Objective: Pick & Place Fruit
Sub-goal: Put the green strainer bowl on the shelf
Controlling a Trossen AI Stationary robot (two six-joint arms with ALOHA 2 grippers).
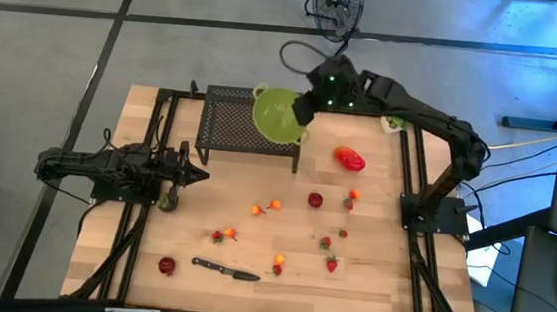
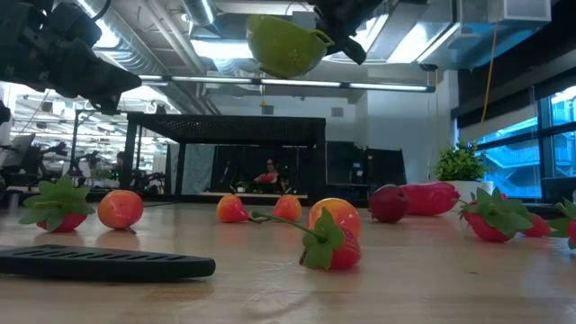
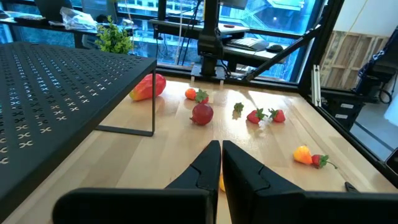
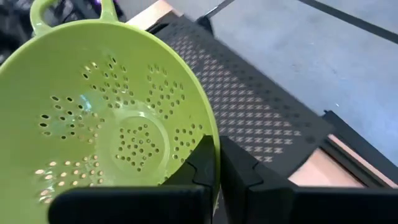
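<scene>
The right gripper (image 1: 305,113) is pinched shut on the rim of a lime-green colander (image 1: 277,112), holding it up in the air above the black perforated rack (image 1: 246,124) at the far side of the surface (image 1: 378,283); in the right wrist view the two dark fingers (image 4: 205,165) clamp the colander's edge, with its hole-dotted bowl empty and tilted. It is probably held aloft so it can be carried to a spot where fruit can be dropped in, though that is a judgement. The fruit itself all lies loose on the surface, none of it in the colander: a glossy red oblong piece (image 1: 350,159) sits nearest, just beside the rack's right end; a round dark red piece (image 1: 315,200) and a small orange one (image 1: 353,195) lie a little nearer the front; further orange and red strawberry-like pieces (image 1: 328,245) are scattered across the middle, and one round red piece (image 1: 166,265) rests near the front left. A black-handled knife (image 1: 224,269) lies flat near the front edge, between that piece and a small strawberry. The left gripper (image 1: 197,176) waits with its fingers closed and empty, well above the left side of the surface, pointing toward the scattered fruit.
</scene>
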